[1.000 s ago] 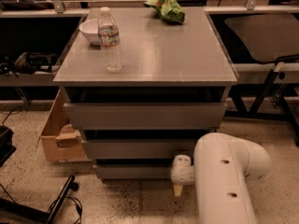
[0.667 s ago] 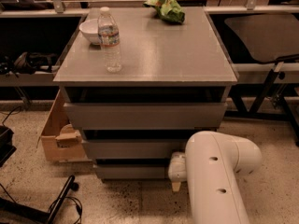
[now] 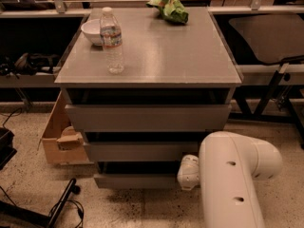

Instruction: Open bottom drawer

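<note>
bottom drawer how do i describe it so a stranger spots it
Find the grey cabinet with a water bottle on top. The bottom drawer is the lowest of its three fronts, nearest the floor and shorter than the two above, with the end effector at its right end.

Right side blocked, floor in front open

Your gripper sits at the right end of the bottom drawer front, and the white arm fills the floor to its right. Ahead of the drawer's middle and left you have bare floor. A cardboard box crowds the cabinet on its left, and a black bar lies beyond.
</note>
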### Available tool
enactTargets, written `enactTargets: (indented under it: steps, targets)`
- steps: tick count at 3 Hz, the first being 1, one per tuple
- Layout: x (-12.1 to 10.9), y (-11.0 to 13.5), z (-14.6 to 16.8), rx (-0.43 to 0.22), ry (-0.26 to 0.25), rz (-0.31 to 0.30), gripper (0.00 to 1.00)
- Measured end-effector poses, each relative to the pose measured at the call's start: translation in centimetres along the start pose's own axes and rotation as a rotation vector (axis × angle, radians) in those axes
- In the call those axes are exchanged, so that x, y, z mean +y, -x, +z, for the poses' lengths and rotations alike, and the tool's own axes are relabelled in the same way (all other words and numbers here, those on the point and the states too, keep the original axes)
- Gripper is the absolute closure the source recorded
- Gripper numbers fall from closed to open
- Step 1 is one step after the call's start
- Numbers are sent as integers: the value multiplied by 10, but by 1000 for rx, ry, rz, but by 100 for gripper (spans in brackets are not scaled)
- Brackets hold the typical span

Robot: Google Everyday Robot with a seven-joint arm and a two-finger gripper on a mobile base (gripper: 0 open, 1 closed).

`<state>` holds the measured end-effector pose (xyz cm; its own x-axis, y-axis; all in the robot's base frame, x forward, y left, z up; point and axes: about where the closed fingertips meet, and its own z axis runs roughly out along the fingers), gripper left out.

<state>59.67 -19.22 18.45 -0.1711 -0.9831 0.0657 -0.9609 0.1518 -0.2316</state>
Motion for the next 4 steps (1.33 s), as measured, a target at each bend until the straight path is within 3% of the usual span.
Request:
enactTargets:
  steps: [1, 2, 4]
  targets:
    - [6, -8, -6, 12, 9, 21, 93]
    - [6, -8, -6, 12, 9, 21, 80]
    - [6, -8, -6, 12, 9, 21, 34]
